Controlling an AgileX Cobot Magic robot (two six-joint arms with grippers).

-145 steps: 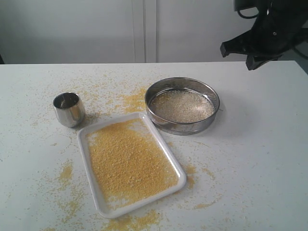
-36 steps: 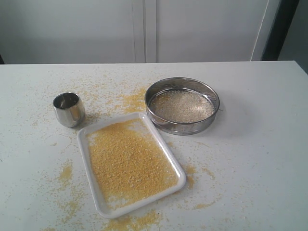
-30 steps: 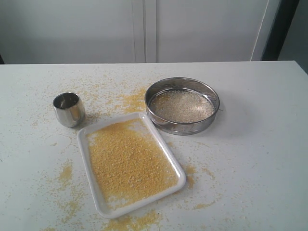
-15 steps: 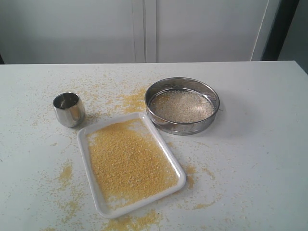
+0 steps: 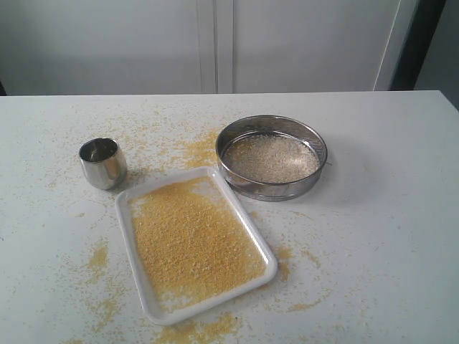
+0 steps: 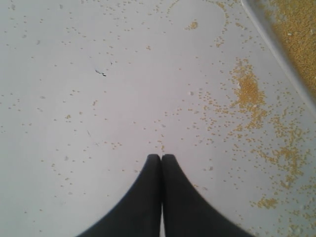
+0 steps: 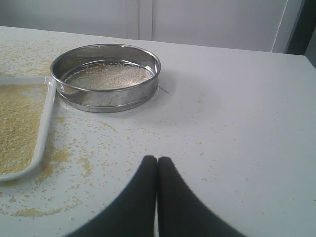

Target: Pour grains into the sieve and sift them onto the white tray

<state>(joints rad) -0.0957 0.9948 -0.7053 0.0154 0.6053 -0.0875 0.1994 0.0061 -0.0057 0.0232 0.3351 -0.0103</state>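
Sweeping an arm low over the counter (image 5: 387, 215) could smear spilled grains (image 5: 195, 331) or knock the sieve (image 5: 272, 158), which sits just beside the white tray's (image 5: 166, 308) far corner with coarse granules inside; yellow meal covers the tray. The left end effector (image 6: 161, 157) and right end effector (image 7: 157, 159) are both fully closed, gripping nothing.

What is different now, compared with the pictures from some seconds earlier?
The right arm, earlier hanging at the upper right of the exterior view, has drawn back out of that view. Nothing was taken or let go; the right pincer and left pincer are shut and empty. The sieve, the white tray with its yellow grains, and the steel cup stayed in place.
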